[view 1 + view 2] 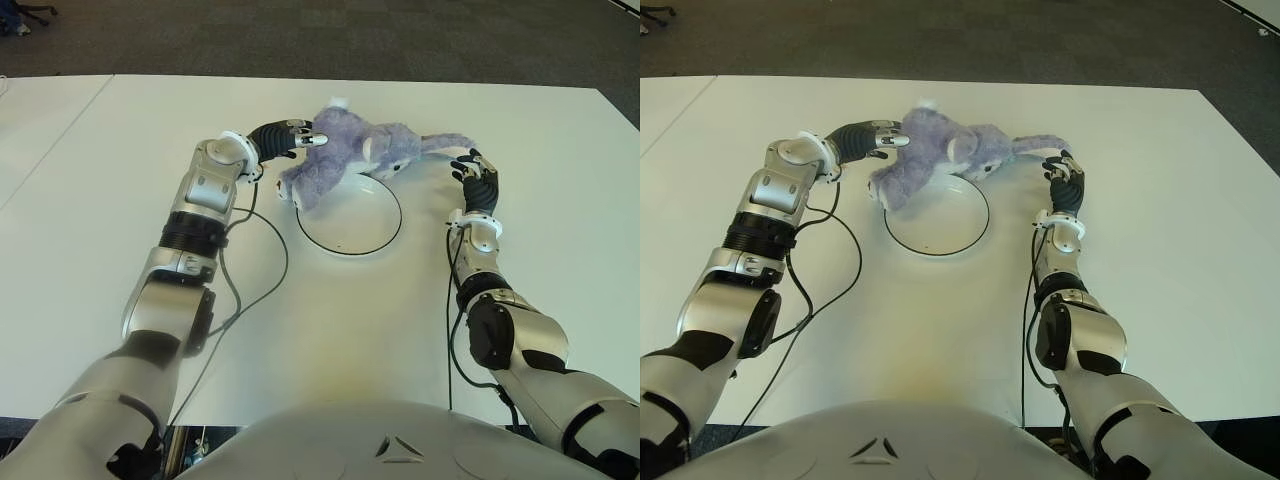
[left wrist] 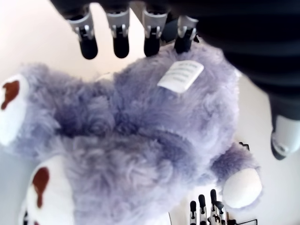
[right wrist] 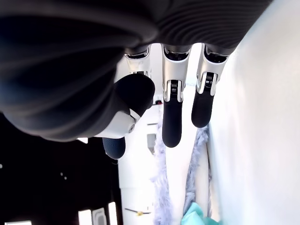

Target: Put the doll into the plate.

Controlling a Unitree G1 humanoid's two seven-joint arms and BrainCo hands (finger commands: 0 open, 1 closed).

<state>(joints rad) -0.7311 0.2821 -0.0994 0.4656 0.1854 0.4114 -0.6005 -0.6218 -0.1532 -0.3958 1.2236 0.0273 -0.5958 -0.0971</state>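
A purple plush doll [image 1: 350,155] lies across the far rim of the round white plate [image 1: 350,225], partly over it, with its long ears stretched to the right. My left hand [image 1: 290,135] is at the doll's left end, its fingers extended against the fur; up close the doll [image 2: 140,131] and its white label [image 2: 180,75] fill the space under the palm, and the fingers are not curled round it. Just right of the doll's ears, my right hand [image 1: 475,175] has partly bent fingers [image 3: 172,117] and holds nothing.
Black cables [image 1: 270,270] trail over the white table [image 1: 120,180] beside each forearm. A second table [image 1: 40,110] adjoins on the left. Dark floor lies beyond the far edge.
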